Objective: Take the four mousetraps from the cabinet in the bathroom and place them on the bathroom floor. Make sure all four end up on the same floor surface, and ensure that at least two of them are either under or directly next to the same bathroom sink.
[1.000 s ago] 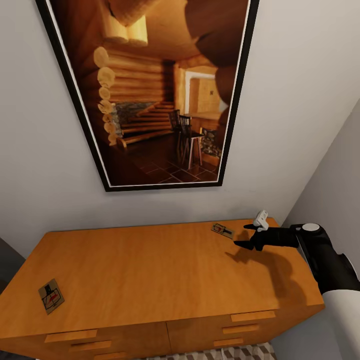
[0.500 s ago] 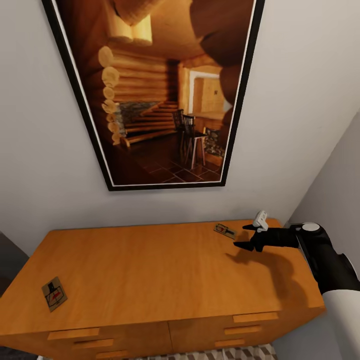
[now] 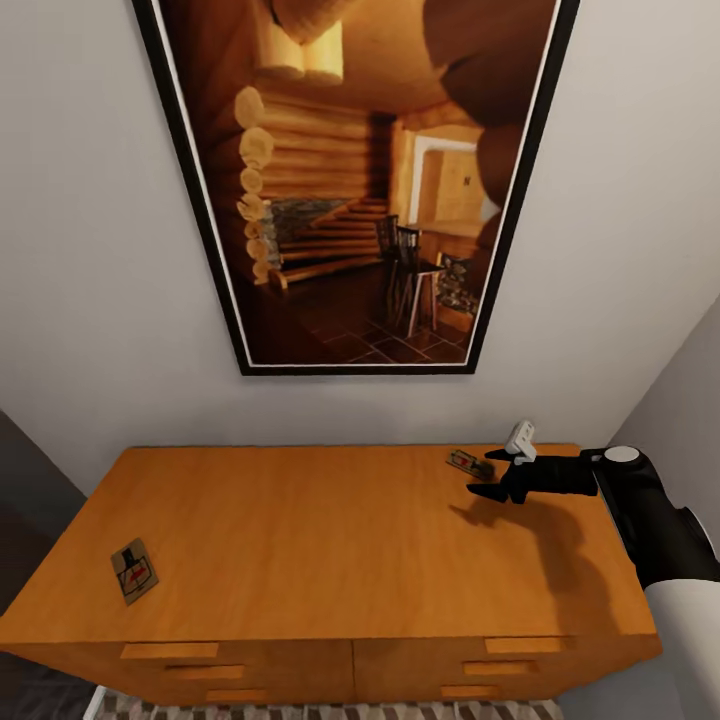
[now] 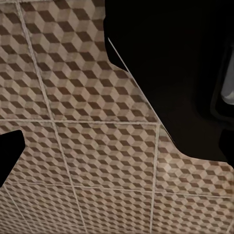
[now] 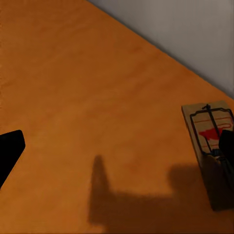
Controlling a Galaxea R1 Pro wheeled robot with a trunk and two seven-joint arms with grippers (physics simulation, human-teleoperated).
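Observation:
Two mousetraps lie on the orange-brown cabinet (image 3: 320,540): one mousetrap (image 3: 134,571) near its front left corner, the other mousetrap (image 3: 467,463) at the back right. My right gripper (image 3: 486,474) hovers open just beside the back right one, its black fingers (image 3: 497,456) reaching the trap's near end. In the right wrist view that mousetrap (image 5: 208,134) lies flat with its red mark up, partly behind one finger, and my right gripper (image 5: 118,148) has nothing between its fingers. My left gripper (image 4: 117,151) hangs open over the cube-patterned bathroom floor (image 4: 83,146).
A large black-framed picture (image 3: 350,180) of a log cabin hangs on the white wall behind the cabinet. A grey side wall (image 3: 680,400) closes in at the right. Drawer fronts with bar handles (image 3: 170,650) face me, and a strip of patterned floor (image 3: 330,710) lies below them.
The whole head view has shifted, so the camera moved. The gap between my right gripper and the back right mousetrap has closed; the fingers now reach its near end.

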